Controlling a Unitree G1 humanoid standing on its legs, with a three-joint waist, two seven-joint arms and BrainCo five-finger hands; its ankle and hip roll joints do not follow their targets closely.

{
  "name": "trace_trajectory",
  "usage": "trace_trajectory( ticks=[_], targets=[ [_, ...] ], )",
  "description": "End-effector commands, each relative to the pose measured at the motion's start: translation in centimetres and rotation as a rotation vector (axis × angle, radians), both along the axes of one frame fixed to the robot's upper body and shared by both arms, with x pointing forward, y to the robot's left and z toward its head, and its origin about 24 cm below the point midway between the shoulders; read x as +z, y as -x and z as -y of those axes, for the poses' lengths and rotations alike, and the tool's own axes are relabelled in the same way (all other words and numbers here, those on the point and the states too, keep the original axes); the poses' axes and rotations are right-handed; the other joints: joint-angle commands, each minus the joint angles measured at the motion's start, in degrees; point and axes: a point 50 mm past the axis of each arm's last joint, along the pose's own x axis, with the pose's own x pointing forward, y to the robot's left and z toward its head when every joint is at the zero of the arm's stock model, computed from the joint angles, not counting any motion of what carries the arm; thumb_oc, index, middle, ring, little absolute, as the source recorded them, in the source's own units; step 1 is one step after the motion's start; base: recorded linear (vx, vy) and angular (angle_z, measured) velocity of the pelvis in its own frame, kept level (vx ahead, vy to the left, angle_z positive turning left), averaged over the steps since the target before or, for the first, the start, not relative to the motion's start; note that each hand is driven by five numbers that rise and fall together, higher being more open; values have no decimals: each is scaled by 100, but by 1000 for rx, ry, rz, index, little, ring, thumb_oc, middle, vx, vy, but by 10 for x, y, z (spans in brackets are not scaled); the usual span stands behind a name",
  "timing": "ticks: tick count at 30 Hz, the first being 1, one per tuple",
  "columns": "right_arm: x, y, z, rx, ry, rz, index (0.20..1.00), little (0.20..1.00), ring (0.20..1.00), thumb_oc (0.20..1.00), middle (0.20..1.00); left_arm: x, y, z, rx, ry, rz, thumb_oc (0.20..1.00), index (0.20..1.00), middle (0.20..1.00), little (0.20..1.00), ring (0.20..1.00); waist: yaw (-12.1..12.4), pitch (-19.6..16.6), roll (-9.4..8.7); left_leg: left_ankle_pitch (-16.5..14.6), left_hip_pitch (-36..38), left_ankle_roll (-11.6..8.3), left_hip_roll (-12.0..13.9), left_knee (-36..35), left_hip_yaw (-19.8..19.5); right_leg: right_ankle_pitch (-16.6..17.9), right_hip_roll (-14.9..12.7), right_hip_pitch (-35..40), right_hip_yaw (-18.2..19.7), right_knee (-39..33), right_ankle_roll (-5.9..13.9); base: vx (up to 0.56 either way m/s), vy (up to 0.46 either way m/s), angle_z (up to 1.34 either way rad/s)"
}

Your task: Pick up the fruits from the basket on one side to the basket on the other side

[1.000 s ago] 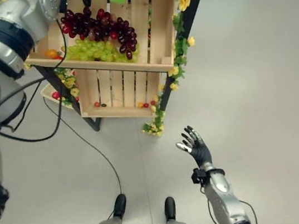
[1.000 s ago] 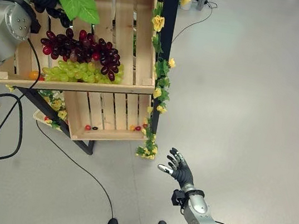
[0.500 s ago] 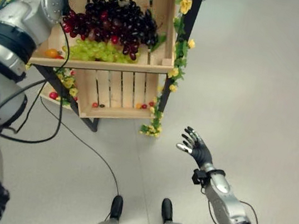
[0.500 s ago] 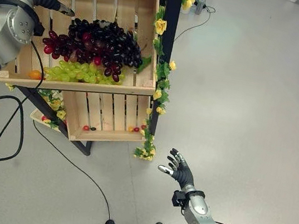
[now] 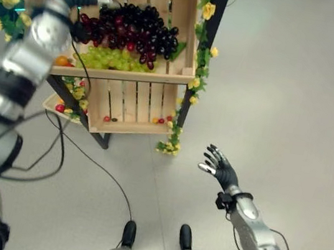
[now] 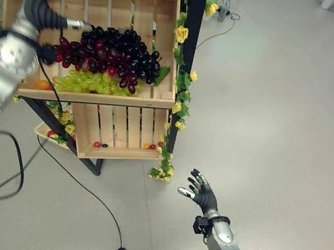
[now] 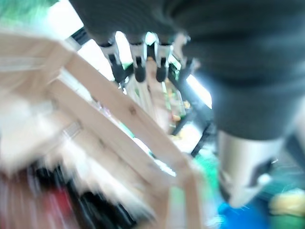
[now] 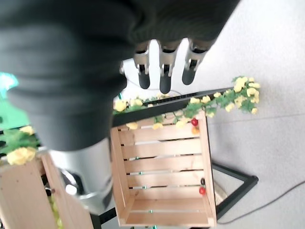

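Upper slatted pale-wood crate [image 6: 165, 49] on black metal stand [image 6: 189, 40], yellow artificial flowers [image 6: 181, 34] w/ green leaves along the post. Inside: 1 dark purple-red grape heap [image 6: 111, 54], round glossy berries, above 1 green grape bunch [image 6: 88, 82]; small orange fruit [image 6: 42, 84] at crate's left corner. Lower slatted wooden crate [image 6: 122, 132] holds a few small red fruits [image 6: 151, 146]. Left hand [image 5: 106, 3] at grape heap's edge; finger state: spread. Right hand [image 6: 202, 193] over grey floor [image 6: 281, 117], well apart from crates, fingers spread, holding nothing.

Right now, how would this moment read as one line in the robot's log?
left hand: open, over upper crate | dark grapes and green grapes: in crate | right hand: open, idle above floor
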Motion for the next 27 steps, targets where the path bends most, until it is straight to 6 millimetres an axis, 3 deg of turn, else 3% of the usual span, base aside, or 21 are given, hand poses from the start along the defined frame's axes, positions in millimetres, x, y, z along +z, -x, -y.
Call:
trace_trajectory(
  ticks=[1,2,3,4,6,8,9,15,22,23,24,25,27],
  targets=[
    [21,-7,14,-86,29,126,1000,1000,1000,1000,1000,-14,16,16,-194,194,49,1000,1000,1000,1000,1000,132,-161,-158,-756,-313,-137,242,513,27,-875,-440,302,-167,271,543,0,0,0],
    [20,-7,14,-85,33,123,1000,1000,1000,1000,1000,-15,17,16,-193,197,46,1000,1000,1000,1000,1000,125,-175,-141,-761,-310,-137,243,516,29,-876,-439,304,-165,271,543,-2,36,4],
    [22,-6,21,-117,34,130,1000,1000,1000,1000,1000,-37,28,26,-276,262,7,1000,1000,1000,1000,1000,146,-169,-202,-789,-319,-120,242,526,41,-864,-440,285,-154,265,539,0,0,0],
    [21,-5,21,-115,37,128,1000,1000,1000,1000,1000,-38,29,25,-274,265,4,1000,1000,1000,1000,1000,138,-186,-189,-792,-317,-120,244,526,45,-864,-439,284,-149,264,539,3,39,-1],
    [23,-4,26,-147,31,137,1000,1000,1000,1000,1000,-59,43,39,-366,333,-38,1000,1000,1000,1000,1000,158,-183,-255,-843,-341,-81,230,572,63,-843,-449,254,-121,264,524,0,56,0],
    [23,-2,27,-158,24,136,1000,1000,1000,1000,1000,-65,49,44,-381,374,-35,1000,1000,1000,1000,1000,167,-188,-282,-861,-341,-68,225,585,67,-836,-452,252,-113,261,515,-1,56,0],
    [24,-1,31,-182,20,145,1000,1000,1000,1000,1000,-78,56,57,-458,421,-82,1000,1000,1000,1000,1000,156,-175,-327,-890,-364,-40,220,618,85,-809,-453,231,-96,268,512,-4,41,1],
    [25,5,40,-251,-6,158,1000,1000,1000,1000,1000,-93,71,87,-642,391,-184,1000,1000,1000,1000,1000,64,-193,-409,-921,-392,23,219,616,185,-679,-478,121,0,273,556,-9,77,-4],
    [24,14,49,-318,-32,168,1000,1000,1000,1000,1000,-98,66,102,-691,293,-239,1000,1000,1000,1000,1000,-209,-142,-426,-914,-433,64,237,610,394,-402,-511,-166,170,367,677,-55,77,-22],
    [26,14,48,-333,-46,182,1000,1000,1000,1000,1000,-101,62,99,-659,289,-249,1000,1000,1000,1000,1000,-230,-27,-409,-954,-461,73,396,731,643,-237,-565,-339,-82,576,753,-230,38,-55],
    [28,14,46,-339,-49,193,1000,1000,1000,1000,1000,-103,59,96,-629,297,-260,1000,1000,1000,1000,1000,-178,48,-359,-968,-502,43,578,852,878,-278,-669,-392,-588,726,723,-212,19,-78],
    [29,14,46,-339,-49,194,1000,1000,1000,1000,1000,-103,59,96,-629,297,-259,1000,1000,1000,1000,1000,-178,48,-361,-950,-522,44,574,858,877,-262,-672,-410,-586,727,722,-125,59,-155],
    [32,14,45,-333,-45,209,1000,1000,1000,1000,1000,-105,57,89,-588,291,-268,1000,1000,1000,1000,1000,-96,134,-271,-1010,-439,-3,814,1035,1254,-453,-844,-290,-1449,862,622,-107,91,-144]
  ],
)
